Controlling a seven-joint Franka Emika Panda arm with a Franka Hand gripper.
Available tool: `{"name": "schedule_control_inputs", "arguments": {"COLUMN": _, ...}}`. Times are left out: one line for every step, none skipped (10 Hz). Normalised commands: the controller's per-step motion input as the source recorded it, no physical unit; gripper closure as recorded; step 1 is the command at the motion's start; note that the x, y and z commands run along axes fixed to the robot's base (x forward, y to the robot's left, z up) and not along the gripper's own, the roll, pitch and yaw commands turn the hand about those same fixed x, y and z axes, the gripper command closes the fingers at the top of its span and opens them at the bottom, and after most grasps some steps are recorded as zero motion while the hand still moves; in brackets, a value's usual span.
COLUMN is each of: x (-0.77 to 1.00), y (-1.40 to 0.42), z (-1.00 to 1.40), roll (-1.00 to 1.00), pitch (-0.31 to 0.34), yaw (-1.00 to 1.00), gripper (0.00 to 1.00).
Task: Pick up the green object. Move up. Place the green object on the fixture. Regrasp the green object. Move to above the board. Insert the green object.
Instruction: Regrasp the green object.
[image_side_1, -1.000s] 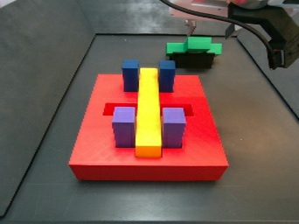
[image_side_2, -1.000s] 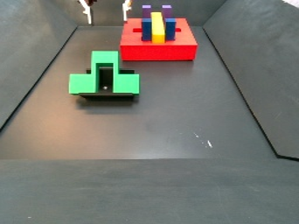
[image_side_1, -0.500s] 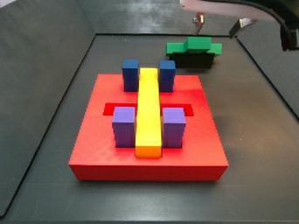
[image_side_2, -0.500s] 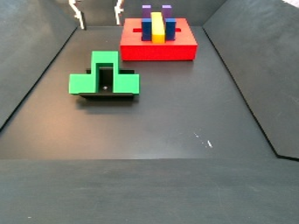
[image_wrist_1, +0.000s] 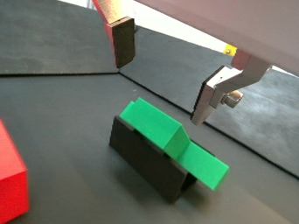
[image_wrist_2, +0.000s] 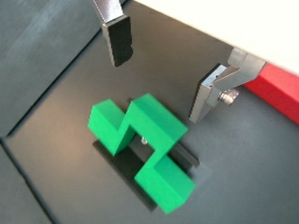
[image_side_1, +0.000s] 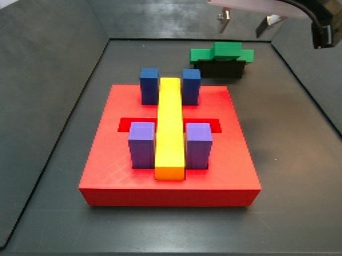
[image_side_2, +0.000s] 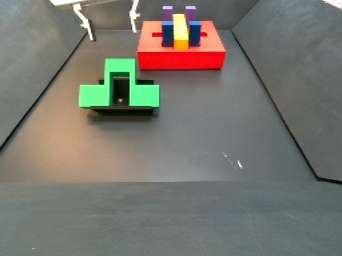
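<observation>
Green object (image_wrist_2: 138, 143) rests flat atop the fixture (image_wrist_1: 146, 154); open tool (image_wrist_2: 163, 70) hangs above, empty

end effector (image_side_1: 249, 20) cropped; fixture (image_side_2: 123, 110) mostly hidden.

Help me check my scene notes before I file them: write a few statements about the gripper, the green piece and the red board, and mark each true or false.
1. The gripper holds the green object. False: it is open, empty, above it.
2. The green object rests on the fixture. True.
3. The board carries a long yellow bar. True.
4. The green object sits in the board. False: it is apart, on the fixture.
</observation>
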Motion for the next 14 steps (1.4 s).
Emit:
{"name": "schedule_control_inputs", "arguments": {"x": 0.44, "y": 0.00, "z": -0.11, "roll": 0.59, "pitch": 0.249, "yaw": 0.23, "gripper": 0.00}}
{"name": "schedule_control_inputs", "arguments": {"x": 0.32, "y": -0.12, "z": -0.42, "roll": 0.46, "pitch": 0.080, "yaw": 0.22, "gripper": 0.00}}
{"name": "schedule_control_inputs", "arguments": {"x": 0.30, "y": -0.11, "z": -0.41, "roll": 0.66, "pitch": 0.054, "yaw": 0.17, "gripper": 0.00}}
{"name": "schedule_control_inputs", "arguments": {"x": 0.37, "y": -0.12, "z": -0.31, "roll": 0.85, "pitch": 0.120, "yaw": 0.16, "gripper": 0.00}}
{"name": "schedule_control_inputs", "arguments": {"x": 0.38, "y": -0.16, "z": -0.21, "roll": 0.89, "pitch": 0.194, "yaw": 0.10, "gripper": 0.00}}
{"name": "schedule_control_inputs", "arguments": {"x": 0.14, "y": -0.19, "z": -0.05, "roll": 0.42, "pitch": 0.134, "yaw": 0.00, "gripper": 0.00}}
{"name": "schedule_control_inputs", "arguments": {"x": 0.00, "y": 0.00, "z": 0.00, "roll": 0.00, "pitch": -0.031, "yaw": 0.00, "gripper": 0.00}}
{"name": "schedule_control_inputs", "arguments": {"x": 0.00, "y": 0.00, "z": 0.00, "roll": 0.00, "pitch": 0.000, "yaw": 0.06, "gripper": 0.00}}
{"name": "schedule_control_inputs", "arguments": {"x": 0.00, "y": 0.00, "z": 0.00, "roll": -0.33, "pitch": -0.091, "yaw": 0.00, "gripper": 0.00}}
{"name": "schedule_control_inputs", "arguments": {"x": 0.03, "y": 0.00, "z": 0.02, "roll": -0.37, "pitch": -0.260, "yaw": -0.32, "gripper": 0.00}}
{"name": "schedule_control_inputs", "arguments": {"x": 0.01, "y": -0.04, "z": 0.06, "roll": -0.41, "pitch": -0.417, "yaw": -0.56, "gripper": 0.00}}
{"name": "schedule_control_inputs", "arguments": {"x": 0.00, "y": -0.05, "z": 0.06, "roll": -0.47, "pitch": -0.497, "yaw": -0.60, "gripper": 0.00}}
{"name": "schedule_control_inputs", "arguments": {"x": 0.00, "y": 0.00, "z": 0.00, "roll": -0.53, "pitch": -0.574, "yaw": -0.72, "gripper": 0.00}}
{"name": "schedule_control_inputs", "arguments": {"x": 0.00, "y": 0.00, "z": 0.00, "roll": -0.55, "pitch": -0.549, "yaw": -0.81, "gripper": 0.00}}
